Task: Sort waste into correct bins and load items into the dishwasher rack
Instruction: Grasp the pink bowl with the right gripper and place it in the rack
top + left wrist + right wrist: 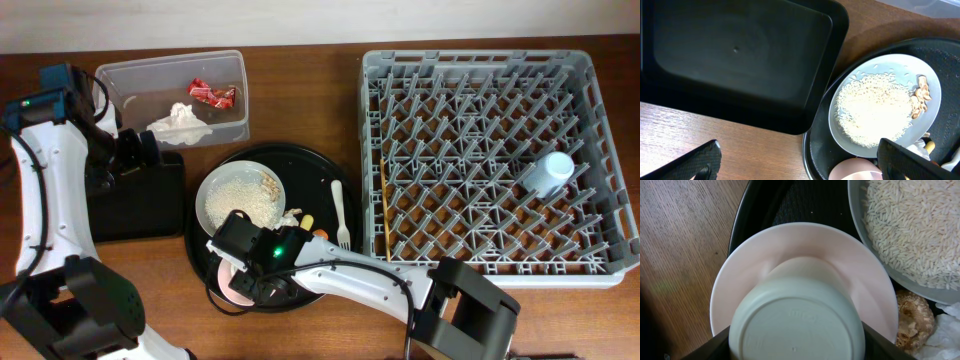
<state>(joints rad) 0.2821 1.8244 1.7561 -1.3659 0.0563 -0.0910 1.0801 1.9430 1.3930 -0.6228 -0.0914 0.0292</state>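
Fingers (715, 349) of the right gripper (797, 347) are seen at either side of an upturned light-blue cup (795, 315), close against its wall. Whether the cup is truly clenched cannot be told. The cup is nested in a pink bowl (740, 285), which is set at the near left edge of a round black tray (312, 172). Just right of the bowl a small brown lump (912, 312) is seen. Beyond it a white plate (865, 67) is heaped with pale grains (872, 112), and a few tan pieces (921, 95) are gathered at its right rim. On the right part of the round tray a white fork (340, 215) and an orange carrot (320, 234) are laid.

The left gripper (799, 160) is held released, its fingers (697, 162) spread wide with nothing between them, by the far edge of a shallow black rectangular tray (740, 60) left of the round tray. Farther back, a clear tub (140, 88) is found holding a crumpled red wrapper (213, 93) and a crumpled white tissue (180, 122). At the right the grey dishwasher rack (470, 60) is placed. A white cup (550, 172) is rested among its pegs, and thin chopsticks (383, 205) are lodged along its left wall.
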